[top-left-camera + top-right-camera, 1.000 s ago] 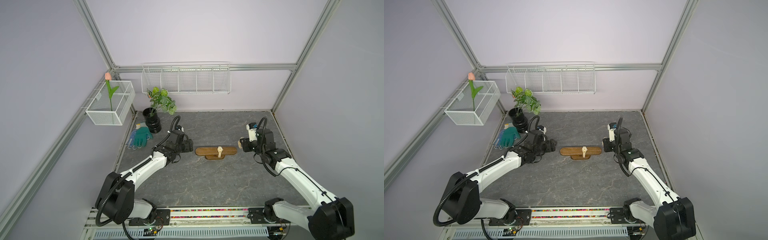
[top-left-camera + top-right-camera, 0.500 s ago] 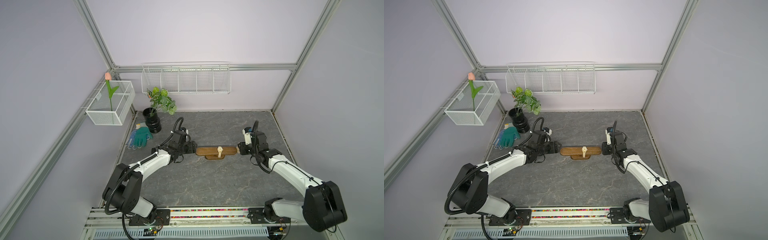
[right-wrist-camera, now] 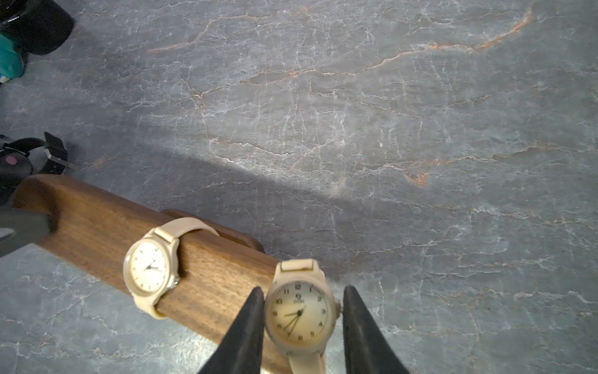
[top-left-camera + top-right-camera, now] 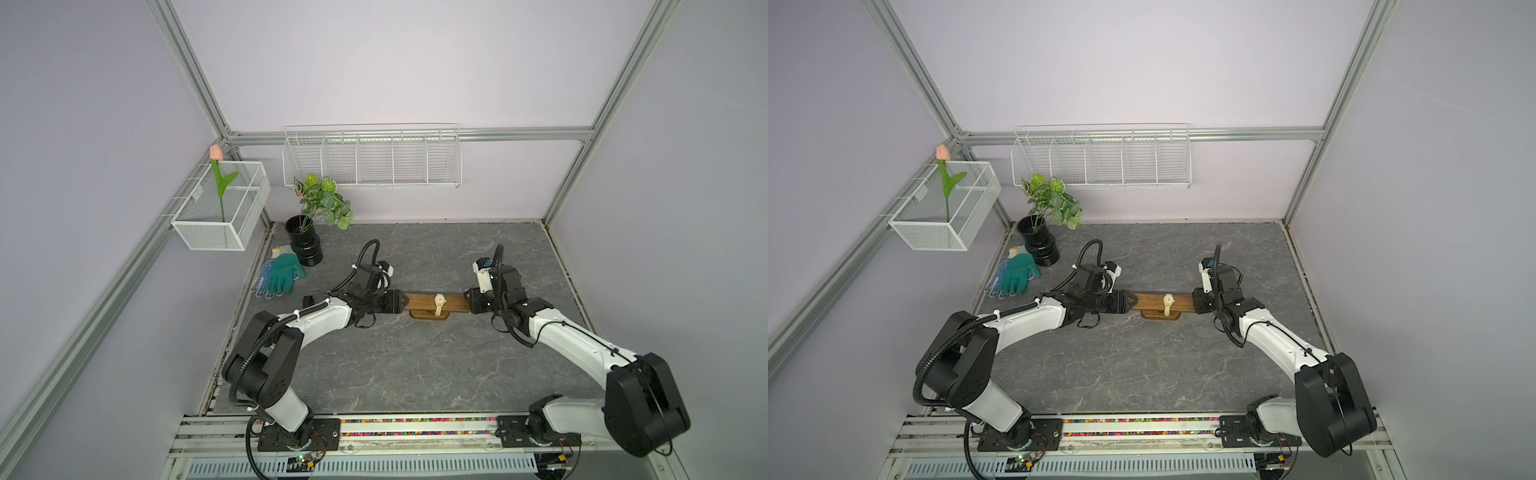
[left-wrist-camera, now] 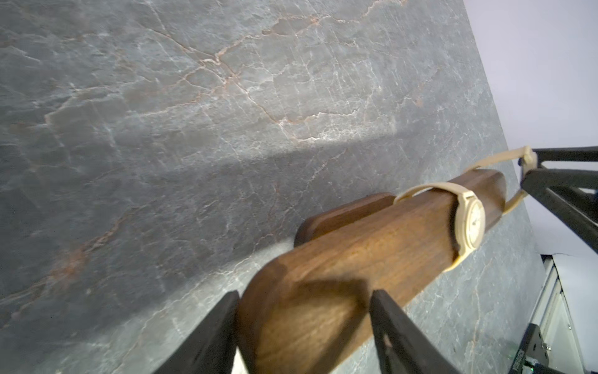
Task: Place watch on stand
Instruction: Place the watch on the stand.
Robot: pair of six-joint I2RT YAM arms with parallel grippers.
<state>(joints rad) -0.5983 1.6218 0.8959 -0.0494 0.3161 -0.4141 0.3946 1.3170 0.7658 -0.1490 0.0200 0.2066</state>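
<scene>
Two watches on the sheet. Which one have you got? (partner)

Nearest entry: my right pincer (image 3: 302, 288) is clamped on the held watch (image 3: 299, 312), one finger on each flank of the case, dial up. It sits at the 3 o'clock tip of the stand (image 4: 419, 302). Whether the strap is round that tip, I cannot tell. (me)

And your left? (partner)

My left pincer (image 5: 304, 293) straddles the 9 o'clock tip of the bar, a finger close against each side. Pinching or only flanking: cannot tell. (me)

Go on outward. (partner)

The stand lies 9-to-3 on the grey stone-patterned table (image 4: 395, 365), resting on its oval foot. The seated watch (image 4: 439, 302) is strapped round the bar about mid-length, above the foot, near the held one but apart from it. Toward 10 o'clock a pair of gloves (image 4: 280, 275) lies flat, green over dotted white. Just beside them, farther back, stands a black ribbed vase (image 4: 306, 249) with a leafy plant. Farthest: a wire basket (image 4: 220, 208) with a tulip on the side wall at 10 o'clock, and a white wire shelf (image 4: 372, 160) on the back wall near 12. (me)
</scene>
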